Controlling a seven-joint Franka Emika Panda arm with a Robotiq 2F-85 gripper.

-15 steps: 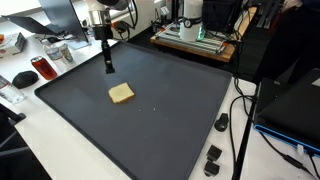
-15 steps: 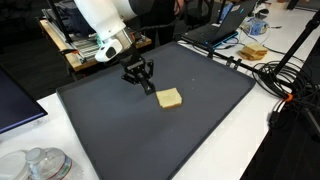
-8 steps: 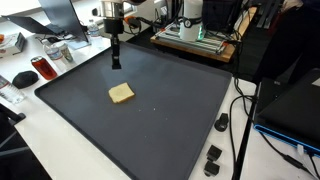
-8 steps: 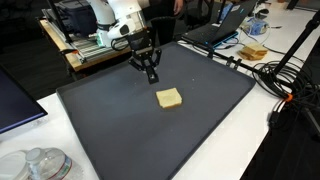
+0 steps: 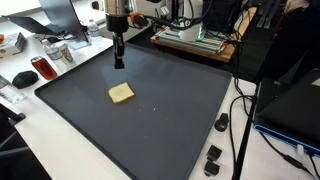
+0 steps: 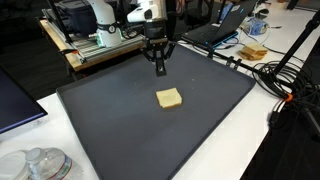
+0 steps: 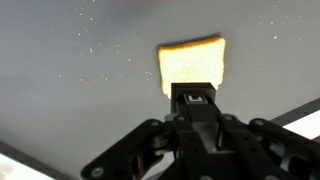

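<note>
A pale yellow slice of toast [image 5: 121, 93] lies flat near the middle of the dark grey mat [image 5: 170, 120]. The same toast [image 6: 170, 97] shows on the mat [image 6: 120, 120] from the opposite side. My gripper [image 5: 119, 63] hangs shut above the mat's far part, apart from the toast, with a black object between its fingers. In an exterior view the gripper [image 6: 159, 70] points straight down, raised off the mat. In the wrist view the shut fingers [image 7: 193, 92] cover the near edge of the toast [image 7: 190, 62] from above.
A laptop [image 6: 222, 34] and cables [image 6: 290, 85] lie beside the mat. Small black parts [image 5: 213, 155] sit by the mat's corner. A red can [image 5: 41, 68], a computer mouse [image 5: 23, 78] and clutter lie along one side. Equipment [image 5: 195, 35] stands behind the mat.
The arm has carried the shut gripper across the far part of the mat and lifted it a little. The toast has stayed where it was.
</note>
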